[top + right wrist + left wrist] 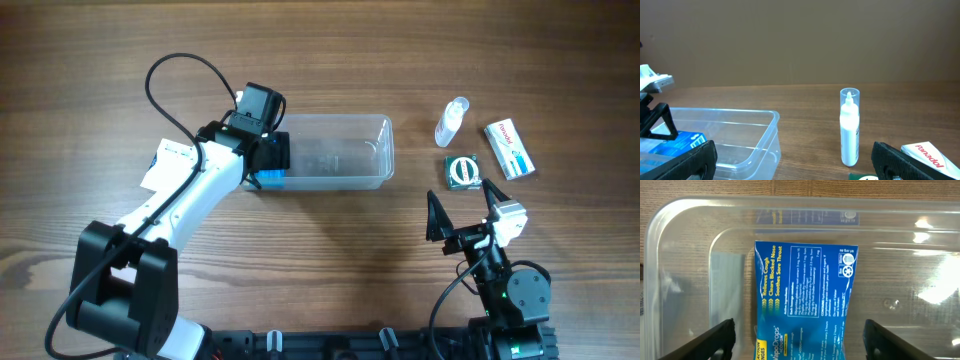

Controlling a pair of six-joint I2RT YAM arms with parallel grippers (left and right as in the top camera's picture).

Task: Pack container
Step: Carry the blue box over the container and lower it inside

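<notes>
One container [345,155], one blue lozenge packet [802,305], one spray bottle [452,120], one white box [509,148], seemingly one small green box [462,170].

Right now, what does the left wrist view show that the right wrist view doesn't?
Only the left wrist: the printed face of the blue packet lying in the container, with the left gripper open, its fingers standing clear on either side of the packet. Only the right wrist: an upright spray bottle and a white Panadol box on the table, and the open right gripper. Both: the container and the blue packet, which the right wrist sees partly over the container's near rim.
</notes>
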